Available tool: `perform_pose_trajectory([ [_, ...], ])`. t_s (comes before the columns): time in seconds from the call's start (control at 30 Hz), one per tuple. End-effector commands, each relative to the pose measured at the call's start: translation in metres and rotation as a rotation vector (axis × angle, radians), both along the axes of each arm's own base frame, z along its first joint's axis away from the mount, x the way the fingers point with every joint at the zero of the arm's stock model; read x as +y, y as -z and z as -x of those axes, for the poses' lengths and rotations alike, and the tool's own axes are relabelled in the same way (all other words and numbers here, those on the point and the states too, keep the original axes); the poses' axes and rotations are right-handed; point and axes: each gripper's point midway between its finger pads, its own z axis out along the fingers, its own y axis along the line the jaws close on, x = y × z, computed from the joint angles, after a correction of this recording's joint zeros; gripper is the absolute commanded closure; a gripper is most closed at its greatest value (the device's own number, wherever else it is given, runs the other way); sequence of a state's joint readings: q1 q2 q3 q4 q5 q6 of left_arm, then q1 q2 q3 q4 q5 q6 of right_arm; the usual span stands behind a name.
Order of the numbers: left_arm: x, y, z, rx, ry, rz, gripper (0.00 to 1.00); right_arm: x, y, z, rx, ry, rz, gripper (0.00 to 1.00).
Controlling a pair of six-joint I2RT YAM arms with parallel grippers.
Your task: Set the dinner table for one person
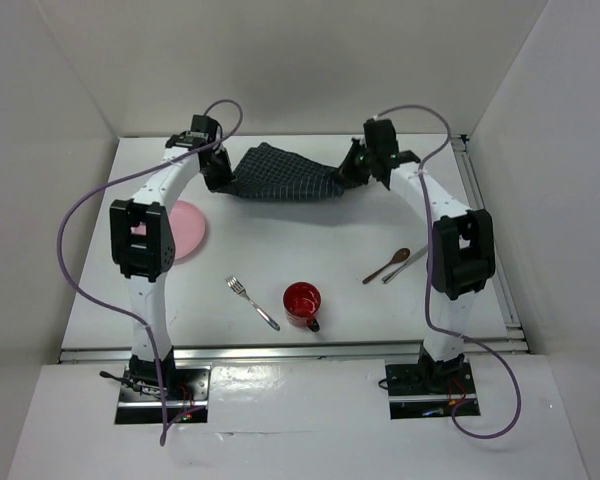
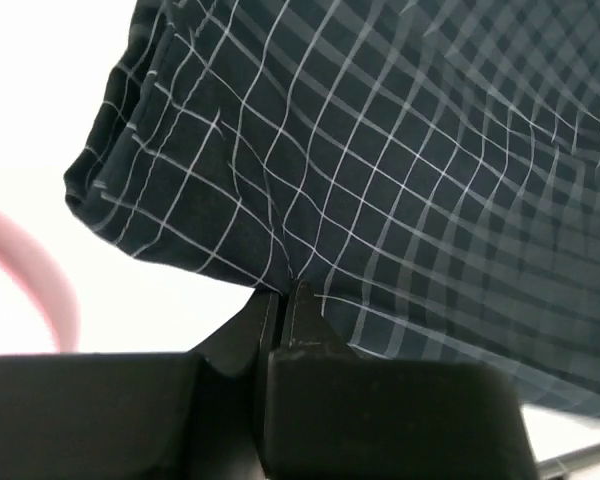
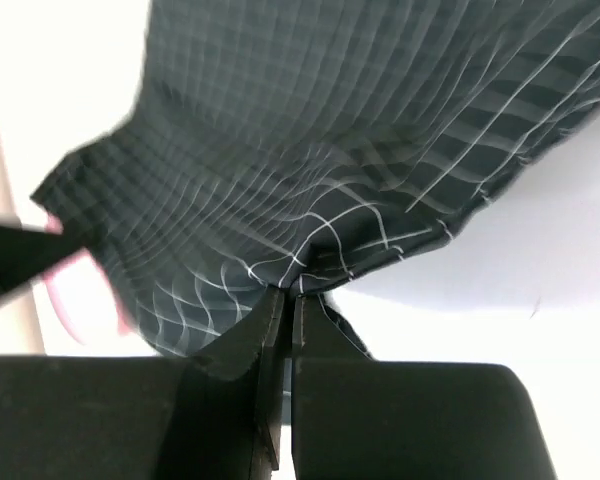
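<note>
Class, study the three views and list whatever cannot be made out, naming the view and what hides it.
Top view: the left arm covers part of the pink plate.
Top view: the slim utensil beside the spoon is too small to identify.
Left wrist view: the placemat runs past the top and right edges.
Right wrist view: the placemat's folds are blurred.

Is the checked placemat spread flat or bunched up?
Bunched, not flat: the dark navy checked cloth placemat sags in wrinkles between the left gripper and right gripper, each shut on an edge.
</note>
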State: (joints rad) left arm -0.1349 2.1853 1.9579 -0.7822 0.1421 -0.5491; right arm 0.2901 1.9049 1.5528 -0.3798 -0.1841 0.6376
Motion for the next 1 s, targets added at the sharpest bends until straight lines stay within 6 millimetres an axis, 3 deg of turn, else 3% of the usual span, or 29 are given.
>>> perform_pose_trajectory([
  [0.0,0.003,-0.068,0.005,-0.128,0.010,0.039,1.00,-0.016,0.002,-0.005,0.026,-0.087,0.104,1.00],
  [0.03,0.002,-0.056,0.015,-0.094,0.016,0.046,1.00,-0.018,0.008,-0.003,0.035,-0.087,0.121,1.00],
  [0.13,0.000,-0.047,0.032,-0.078,0.020,0.069,1.00,-0.018,0.026,0.009,0.046,-0.109,0.113,1.00],
  [0.17,0.002,-0.020,0.053,-0.006,0.006,0.067,1.00,-0.022,0.055,0.026,0.116,-0.104,0.119,1.00],
  [0.3,-0.007,0.012,0.100,0.054,0.024,0.076,1.00,-0.035,0.094,0.066,0.218,-0.086,0.140,1.00],
  [0.33,-0.007,0.015,0.111,0.073,0.029,0.084,0.96,-0.039,0.104,0.074,0.250,-0.080,0.157,0.95],
  [0.37,-0.009,0.020,0.123,0.090,0.048,0.077,0.68,-0.042,0.105,0.084,0.256,-0.087,0.165,0.78],
  [0.43,-0.002,0.026,0.132,0.115,0.062,0.015,0.33,-0.045,0.098,0.085,0.226,-0.107,0.187,0.48],
  [0.47,0.003,0.023,0.132,0.119,0.063,-0.016,0.15,-0.045,0.088,0.084,0.197,-0.112,0.187,0.26],
  [0.5,0.004,0.012,0.126,0.100,0.060,-0.041,0.13,-0.046,0.090,0.087,0.209,-0.120,0.195,0.20],
  [0.53,0.013,0.010,0.129,0.117,0.048,-0.092,0.13,-0.047,0.079,0.082,0.185,-0.112,0.199,0.14],
  [0.73,0.028,-0.038,0.099,-0.016,-0.020,-0.173,0.17,-0.054,0.053,0.071,0.153,-0.095,0.250,0.11],
  [0.83,0.029,-0.049,0.086,-0.054,-0.032,-0.184,0.27,-0.057,0.045,0.066,0.143,-0.067,0.234,0.25],
  [0.87,0.031,-0.048,0.084,-0.053,-0.037,-0.193,0.36,-0.057,0.045,0.066,0.143,-0.067,0.234,0.36],
  [0.97,0.035,-0.028,0.082,-0.003,-0.033,-0.227,0.42,-0.053,0.042,0.066,0.154,-0.074,0.215,0.44],
])
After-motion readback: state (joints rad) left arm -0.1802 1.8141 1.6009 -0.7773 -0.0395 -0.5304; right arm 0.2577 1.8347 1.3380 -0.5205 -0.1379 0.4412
